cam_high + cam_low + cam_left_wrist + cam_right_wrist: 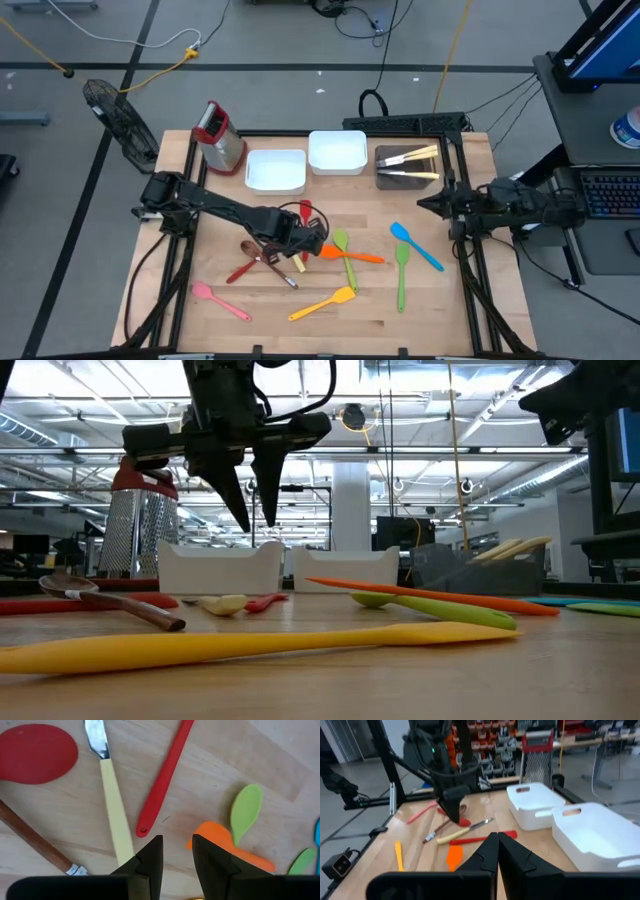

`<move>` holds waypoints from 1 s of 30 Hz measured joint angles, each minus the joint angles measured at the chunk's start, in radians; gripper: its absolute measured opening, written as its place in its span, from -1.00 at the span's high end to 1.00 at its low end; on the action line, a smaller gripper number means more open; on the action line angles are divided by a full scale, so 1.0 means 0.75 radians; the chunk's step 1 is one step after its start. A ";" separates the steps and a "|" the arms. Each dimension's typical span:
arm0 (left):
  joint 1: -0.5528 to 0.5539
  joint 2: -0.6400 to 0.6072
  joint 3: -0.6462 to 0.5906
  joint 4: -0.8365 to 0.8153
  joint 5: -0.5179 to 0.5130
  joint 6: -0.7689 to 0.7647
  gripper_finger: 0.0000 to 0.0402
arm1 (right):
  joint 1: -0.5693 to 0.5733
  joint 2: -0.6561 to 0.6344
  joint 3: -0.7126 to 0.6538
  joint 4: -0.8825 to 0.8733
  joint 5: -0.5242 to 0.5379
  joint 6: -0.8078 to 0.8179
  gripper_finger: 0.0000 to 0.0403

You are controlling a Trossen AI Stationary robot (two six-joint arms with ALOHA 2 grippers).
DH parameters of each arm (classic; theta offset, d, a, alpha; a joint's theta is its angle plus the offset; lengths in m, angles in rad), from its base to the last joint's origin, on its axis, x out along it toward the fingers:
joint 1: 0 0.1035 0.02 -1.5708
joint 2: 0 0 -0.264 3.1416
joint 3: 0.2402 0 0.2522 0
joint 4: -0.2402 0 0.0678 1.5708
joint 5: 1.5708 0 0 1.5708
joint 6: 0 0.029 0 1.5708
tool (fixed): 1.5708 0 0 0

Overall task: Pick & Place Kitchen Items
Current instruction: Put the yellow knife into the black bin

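Kitchen items lie loose on the wooden table: a red spoon (35, 752), a pale-handled knife (114, 805), a red utensil's handle (165, 775), a brown spoon (262, 253), an orange spatula (352, 256), a green spoon (245, 810), a yellow spatula (322, 303), a pink spatula (220, 300), a blue spatula (416, 246) and a green spatula (401, 272). My left gripper (177, 852) hangs open above the table, fingers pointing down, over bare wood between the knife's handle and the orange spatula. My right gripper (497, 847) is shut and level at the table's right edge.
Two white trays (275, 172) (337, 153) and a dark tray (388, 178) holding pale-handled knives (408, 158) stand along the far edge. A red-topped metal box (220, 135) stands at the far left. Bare wood shows along the near edge.
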 joint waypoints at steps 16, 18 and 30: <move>0.000 0.022 -0.002 -0.002 -0.018 -0.037 0.35 | 0.000 -0.109 -0.001 -0.012 0.004 -0.030 0.98; -0.004 0.019 -0.002 -0.012 -0.019 -0.038 0.28 | 0.000 -0.109 -0.001 -0.013 0.003 -0.030 0.98; -0.010 0.018 -0.001 -0.151 0.060 -0.106 -0.09 | 0.000 -0.109 -0.001 -0.017 -0.001 -0.064 0.98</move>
